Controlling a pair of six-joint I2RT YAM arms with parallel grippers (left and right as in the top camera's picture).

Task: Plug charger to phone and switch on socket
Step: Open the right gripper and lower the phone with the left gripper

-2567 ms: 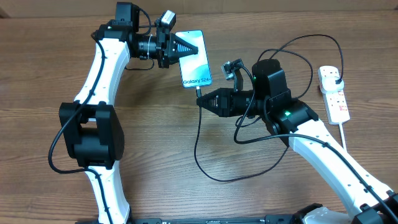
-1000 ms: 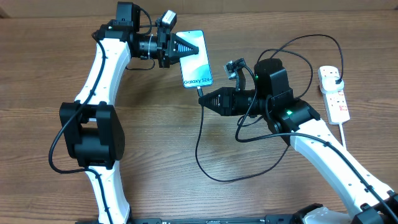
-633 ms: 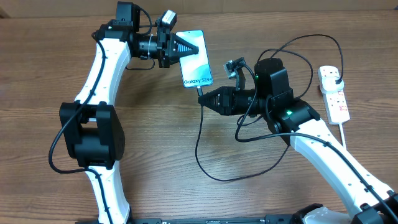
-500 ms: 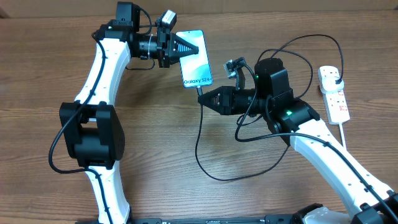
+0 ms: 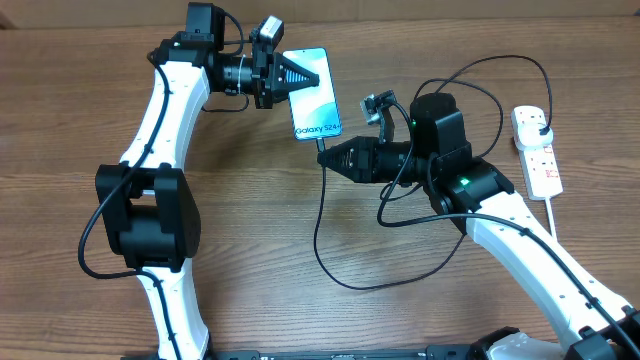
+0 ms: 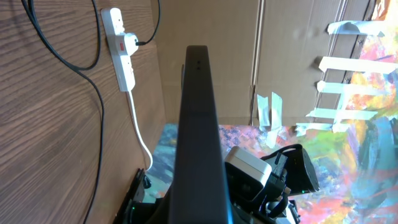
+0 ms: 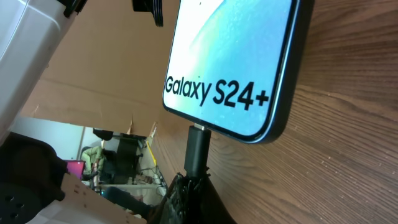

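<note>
The phone point(image 5: 314, 96) is held up above the table with its light blue screen lit. My left gripper point(image 5: 308, 74) is shut on the phone's far end; the left wrist view shows the phone's dark edge point(image 6: 198, 124) between its jaws. My right gripper point(image 5: 324, 155) is shut on the charger's black connector tip point(image 7: 198, 149), which sits in the port at the phone's near end point(image 7: 236, 74). The black charger cable point(image 5: 330, 250) loops across the table to its plug point(image 5: 541, 128) in the white socket point(image 5: 535, 150). The socket also shows in the left wrist view point(image 6: 121, 46).
The socket's thick white cord point(image 5: 553, 215) runs down the right side of the table. Cable loops point(image 5: 470, 75) lie around and behind my right arm. A cardboard wall point(image 6: 298, 56) stands beyond the table.
My right gripper has edged slightly toward the phone with the connector. The left arm and phone have not moved.
</note>
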